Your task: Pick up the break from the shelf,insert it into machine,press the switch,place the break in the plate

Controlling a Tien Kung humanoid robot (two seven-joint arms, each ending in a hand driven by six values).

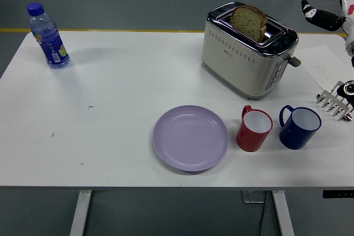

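One bread slice standing in toaster, plate bare near front edge.

The right hand sits at the picture's right edge, which cuts off its arm, but its fingers can be seen spread wide open. The bread slice shows only its upper half; the rest is hidden inside the toaster slot. The small rack on the worktop is cut by the right edge.
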